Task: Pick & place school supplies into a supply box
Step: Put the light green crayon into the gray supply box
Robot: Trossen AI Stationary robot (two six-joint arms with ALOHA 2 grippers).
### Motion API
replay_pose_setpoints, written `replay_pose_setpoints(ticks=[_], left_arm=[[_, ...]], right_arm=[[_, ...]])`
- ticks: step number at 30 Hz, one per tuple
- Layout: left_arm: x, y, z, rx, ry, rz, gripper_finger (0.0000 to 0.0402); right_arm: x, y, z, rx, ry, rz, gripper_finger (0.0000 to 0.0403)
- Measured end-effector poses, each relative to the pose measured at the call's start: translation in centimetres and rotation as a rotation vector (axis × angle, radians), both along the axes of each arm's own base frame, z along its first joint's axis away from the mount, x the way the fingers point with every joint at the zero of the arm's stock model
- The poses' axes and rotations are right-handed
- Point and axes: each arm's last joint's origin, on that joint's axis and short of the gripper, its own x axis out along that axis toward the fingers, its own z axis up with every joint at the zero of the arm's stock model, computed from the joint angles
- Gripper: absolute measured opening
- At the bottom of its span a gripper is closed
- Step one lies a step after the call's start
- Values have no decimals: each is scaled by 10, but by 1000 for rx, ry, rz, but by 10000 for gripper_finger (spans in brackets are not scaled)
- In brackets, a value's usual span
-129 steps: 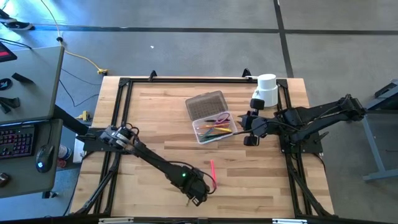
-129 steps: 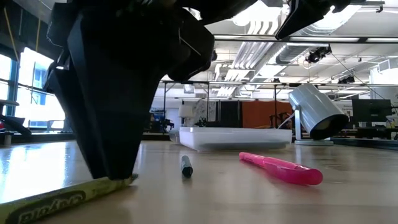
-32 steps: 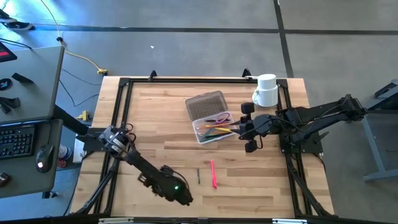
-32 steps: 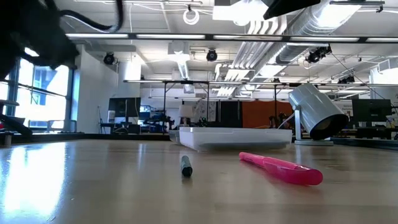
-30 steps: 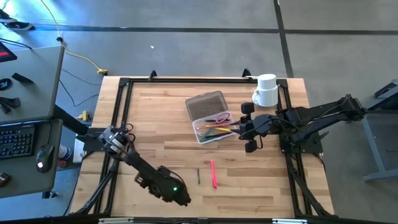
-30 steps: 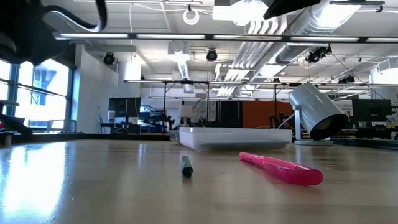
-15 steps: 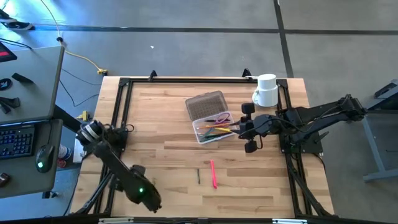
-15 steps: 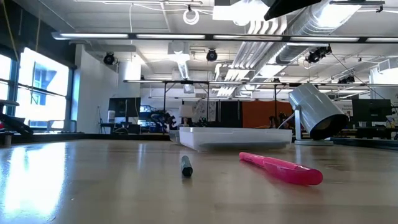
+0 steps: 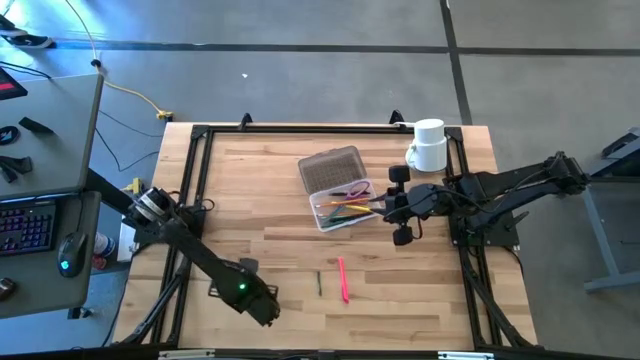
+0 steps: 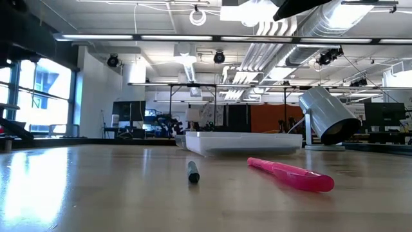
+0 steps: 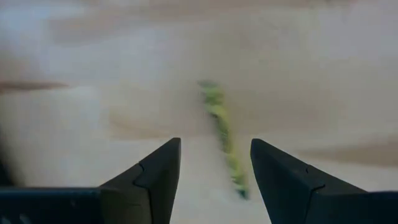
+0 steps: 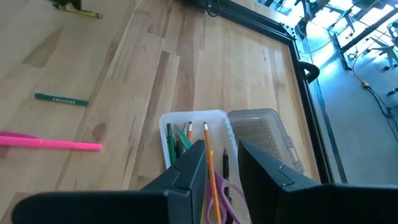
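Note:
The clear supply box (image 9: 345,206) lies open mid-table, with its dotted grey lid (image 9: 330,168) flat on the far side. Inside are orange, green and yellow pencils and purple scissors (image 12: 219,194). A pink pen (image 9: 343,278) and a dark green crayon (image 9: 319,284) lie on the wood nearer me. My left gripper (image 9: 265,308) hovers open near the table's near edge. A yellow-green crayon (image 11: 222,134) shows on the table beyond its fingers and is hidden under the arm in the high view. My right gripper (image 9: 385,207) is open high above the box's right end.
A white lamp (image 9: 428,146) stands near the far right corner, behind my right arm. A black metal frame (image 9: 195,180) edges the tabletop. Bare wood lies between the box and my left arm. A desk with keyboard and mouse stands beyond the table's left edge.
My left arm has swung from near the green crayon toward the table's left edge, then come part of the way back right. It has left the low view. The pink pen, green crayon and box have stayed put.

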Motion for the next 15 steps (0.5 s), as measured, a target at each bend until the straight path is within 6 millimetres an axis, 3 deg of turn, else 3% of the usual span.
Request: replay_pose_setpoints(ticks=[6,15], left_arm=[[2,4,-28,-126,-48,-59,229],[1,6,-33,-83,-102,-106,221]], right_arm=[[0,0,0,-3,1,2,79],[0,0,0,-6,2,4,78]])
